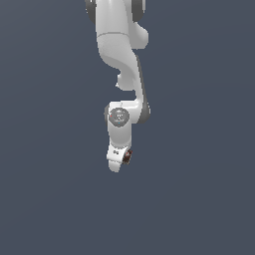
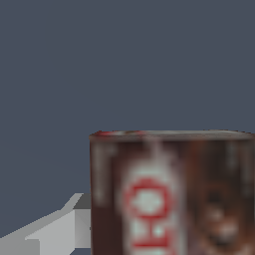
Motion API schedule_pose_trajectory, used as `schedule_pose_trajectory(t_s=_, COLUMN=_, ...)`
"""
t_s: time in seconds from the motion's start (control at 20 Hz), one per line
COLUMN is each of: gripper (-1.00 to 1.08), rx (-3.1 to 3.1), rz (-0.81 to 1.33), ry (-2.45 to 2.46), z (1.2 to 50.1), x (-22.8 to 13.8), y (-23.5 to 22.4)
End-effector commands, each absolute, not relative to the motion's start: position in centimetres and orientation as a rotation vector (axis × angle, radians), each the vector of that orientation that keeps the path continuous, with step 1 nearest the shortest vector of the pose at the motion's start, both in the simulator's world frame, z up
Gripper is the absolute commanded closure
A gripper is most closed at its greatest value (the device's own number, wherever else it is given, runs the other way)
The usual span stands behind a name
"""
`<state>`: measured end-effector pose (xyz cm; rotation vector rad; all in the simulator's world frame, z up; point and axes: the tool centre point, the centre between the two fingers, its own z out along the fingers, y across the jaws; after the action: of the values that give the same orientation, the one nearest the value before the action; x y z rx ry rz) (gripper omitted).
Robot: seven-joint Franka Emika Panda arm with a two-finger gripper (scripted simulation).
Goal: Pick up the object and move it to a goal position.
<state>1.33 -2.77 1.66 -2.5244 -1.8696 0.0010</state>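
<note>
The object is a dark brown-and-red packet point(image 2: 172, 194) with a pale label and red lettering. It fills much of the wrist view, very close to the camera. One grey finger point(image 2: 55, 231) lies against its side; the other finger is hidden behind it. In the exterior view the white gripper point(image 1: 119, 160) hangs at the end of the arm, above the plain floor. The packet point(image 1: 128, 156) shows there only as a small dark red-brown patch at the gripper's edge, on the exterior view's right. The gripper is shut on the packet.
The white arm point(image 1: 122, 60) comes down from the top of the exterior view. A plain dark grey-blue surface point(image 1: 199, 199) lies all around. No other object or goal marker shows.
</note>
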Motion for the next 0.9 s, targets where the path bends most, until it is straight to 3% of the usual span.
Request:
schedule_pose_trajectory(t_s=0.0, gripper=1.08, rx=-2.525, rz=0.0, ry=-1.87, z=1.6, x=1.4, y=-2.8)
schedule_pose_trajectory(t_s=0.55, gripper=1.08, rx=-2.526, rz=-0.001, ry=-1.87, z=1.7, x=1.3, y=-2.9)
schedule_pose_trajectory(t_s=0.85, gripper=1.08, rx=-2.526, rz=-0.001, ry=-1.87, z=1.7, x=0.3, y=-5.2)
